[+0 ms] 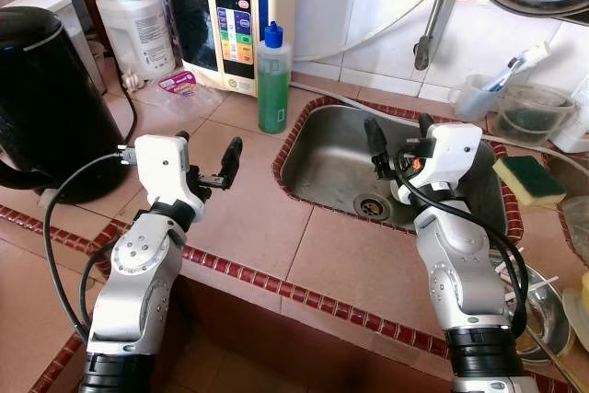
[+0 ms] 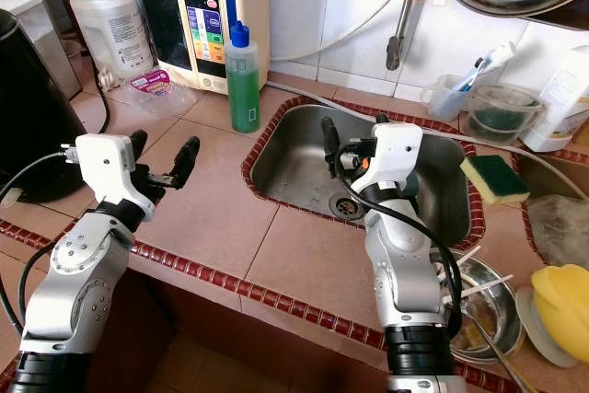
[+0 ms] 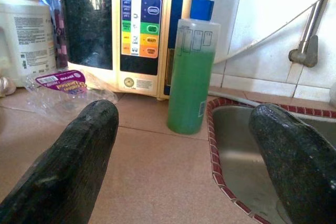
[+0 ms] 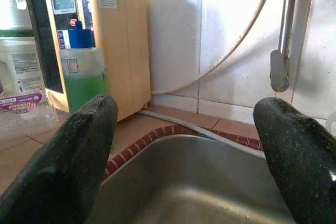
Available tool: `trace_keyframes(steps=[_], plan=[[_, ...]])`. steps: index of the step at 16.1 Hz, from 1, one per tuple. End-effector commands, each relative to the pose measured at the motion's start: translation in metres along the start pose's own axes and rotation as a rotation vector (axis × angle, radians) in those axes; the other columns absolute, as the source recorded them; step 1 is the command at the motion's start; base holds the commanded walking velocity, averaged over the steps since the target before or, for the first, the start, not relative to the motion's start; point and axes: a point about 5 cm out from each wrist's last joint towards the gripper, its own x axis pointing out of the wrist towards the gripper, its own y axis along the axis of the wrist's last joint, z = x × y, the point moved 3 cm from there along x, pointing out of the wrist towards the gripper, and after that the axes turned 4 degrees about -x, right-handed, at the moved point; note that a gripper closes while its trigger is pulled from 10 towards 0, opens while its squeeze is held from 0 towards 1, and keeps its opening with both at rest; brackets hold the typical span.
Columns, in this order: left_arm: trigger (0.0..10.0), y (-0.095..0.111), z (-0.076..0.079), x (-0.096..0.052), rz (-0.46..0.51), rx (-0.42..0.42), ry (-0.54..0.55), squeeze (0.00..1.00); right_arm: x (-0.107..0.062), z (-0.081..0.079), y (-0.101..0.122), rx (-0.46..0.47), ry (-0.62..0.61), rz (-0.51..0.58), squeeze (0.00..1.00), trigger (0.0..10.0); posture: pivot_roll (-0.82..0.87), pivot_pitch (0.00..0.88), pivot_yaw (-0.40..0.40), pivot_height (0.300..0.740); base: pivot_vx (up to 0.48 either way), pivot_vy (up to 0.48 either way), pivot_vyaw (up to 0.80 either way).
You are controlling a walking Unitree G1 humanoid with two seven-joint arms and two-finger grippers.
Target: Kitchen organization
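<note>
My left hand (image 1: 207,161) hangs over the tiled desk (image 1: 267,227), fingers apart, holding nothing. Just past it stands the green bottle (image 1: 272,80), straight up, blue cap on top, beside the sink (image 1: 322,167). My right hand (image 1: 400,140) hangs over the sink, fingers wide apart. A yellow sponge (image 1: 526,179) lies on the sink's right edge.

The sink (image 1: 322,158) is dull brushed metal, set in a matt tiled counter (image 1: 248,218). The green bottle (image 1: 273,80) is translucent plastic; the kettle (image 1: 41,98) is glossy black. The gripper fingers (image 3: 68,166) look rough and matt.
</note>
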Motion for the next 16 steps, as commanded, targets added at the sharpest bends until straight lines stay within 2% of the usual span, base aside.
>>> trace_keyframes(steps=[1, 6, 16], plan=[[10.0, 0.0020, 0.0000, -0.0011, -0.005, 0.008, -0.009, 0.00, 0.0021, 0.0022, 0.0079, -0.011, -0.003, 0.027, 0.00, 10.0, -0.05, 0.000, -0.009, 0.740, 0.000, 0.000, 0.00], [10.0, 0.0006, -0.0005, -0.0026, -0.020, 0.023, -0.011, 0.00, 0.0022, 0.0012, 0.0060, -0.013, -0.003, 0.019, 0.00, 10.0, -0.05, 0.000, -0.004, 0.740, 0.000, 0.000, 0.00], [10.0, -0.0002, 0.0036, -0.0014, -0.037, 0.032, -0.033, 0.00, 0.0017, -0.0006, 0.0033, -0.007, -0.008, 0.011, 0.00, 10.0, -0.05, 0.000, 0.008, 0.740, -0.271, 0.000, 0.00]])
